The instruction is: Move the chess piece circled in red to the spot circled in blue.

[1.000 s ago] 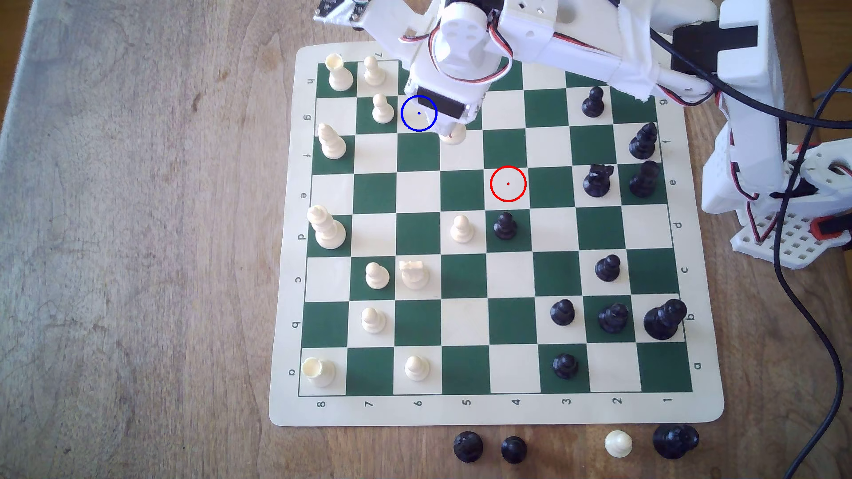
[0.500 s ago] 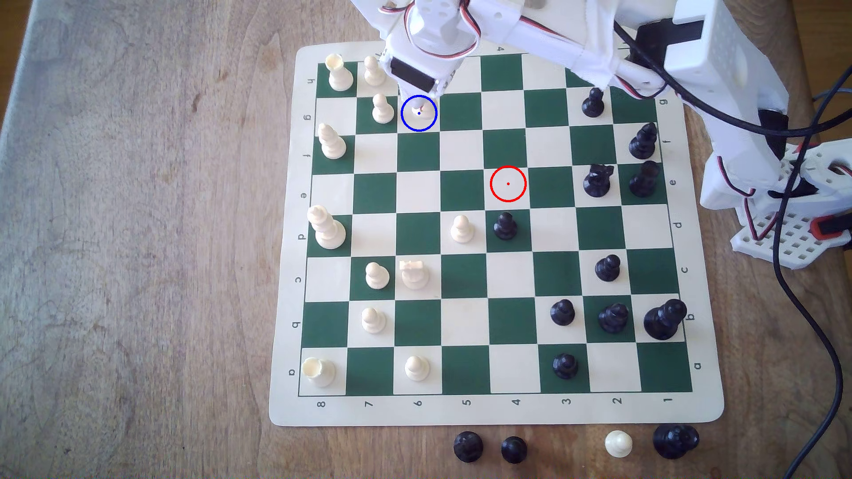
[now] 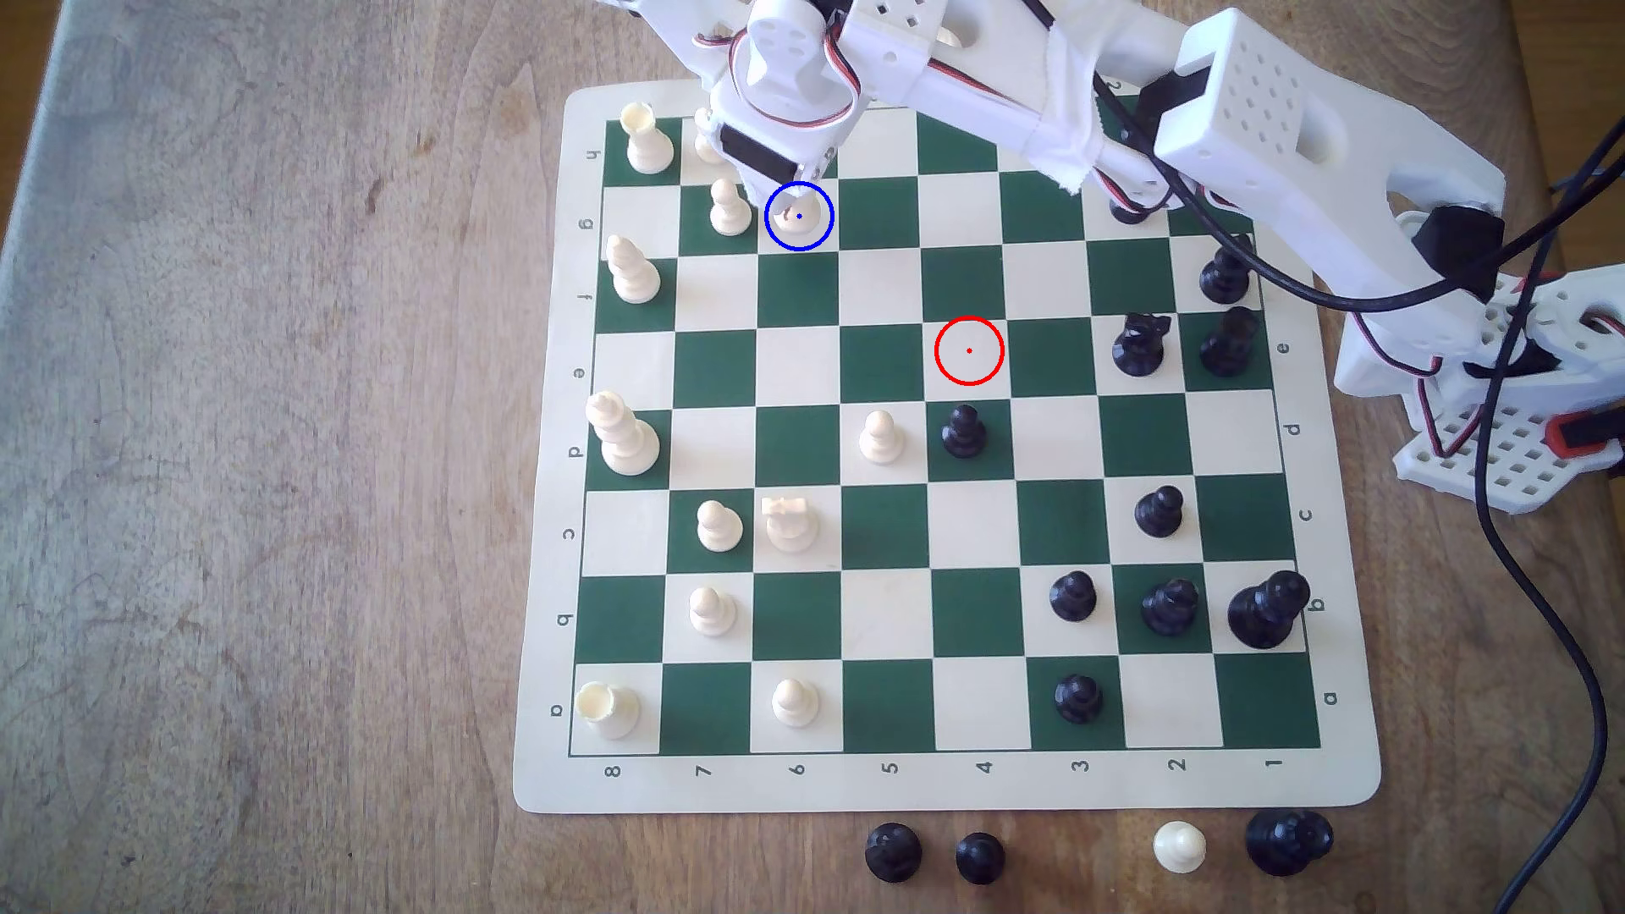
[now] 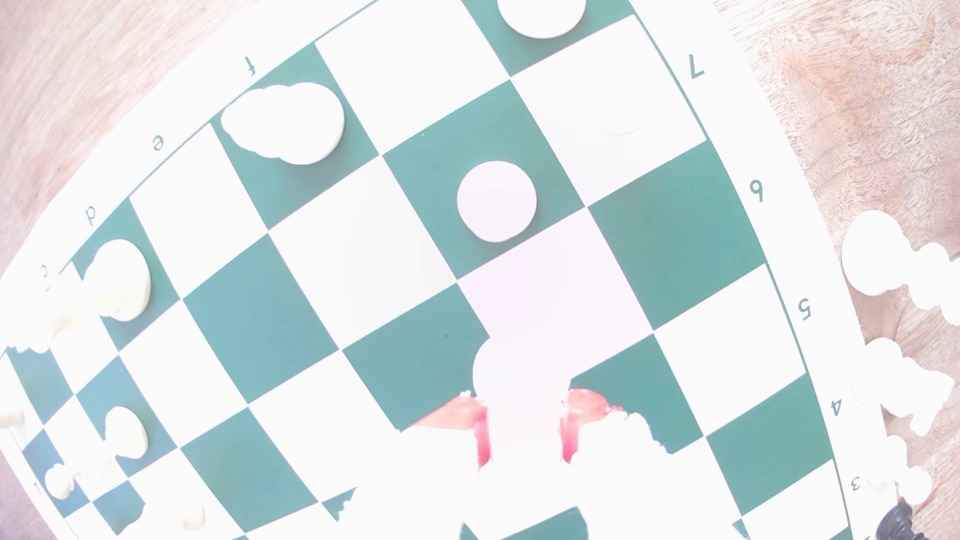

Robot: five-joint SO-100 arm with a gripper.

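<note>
One chess piece (image 3: pixel 798 220) to deal with, cream-white. Stands upright inside the blue ring on the spot (image 3: pixel 772 244), a pale square in the second row from the board's (image 3: pixel 967 782) h edge, third in from the h8 corner. Looks light, rigid and smooth, so probably slippery between hard tips. Best held at the slim waist above the wide round base, not on the tapered top, where a squeeze would likely slide off. Seems steady once down, thanks to that broad base.

Directly above it, the gripper (image 3: pixel 791 180). In the wrist view, red pads (image 4: pixel 579 410) flank the pale body of the piece on both sides, close against it. Cannot tell through the glare whether pressing or already slack.

Just beside the spot, toward the 8 edge, one white pawn (image 3: pixel 728 208), so any opening probably needs to stay narrow.

Twelve white pieces counted on the board, the task's own included, one half hidden under the arm by the h edge. Ten black pieces on the board, clustered along the 1 edge. One red ring (image 3: pixel 969 351), on a bare pale square near the board's middle. Four more pieces on the tabletop (image 3: pixel 264 439) beyond the a edge: three black, one white (image 3: pixel 1178 846)
</note>
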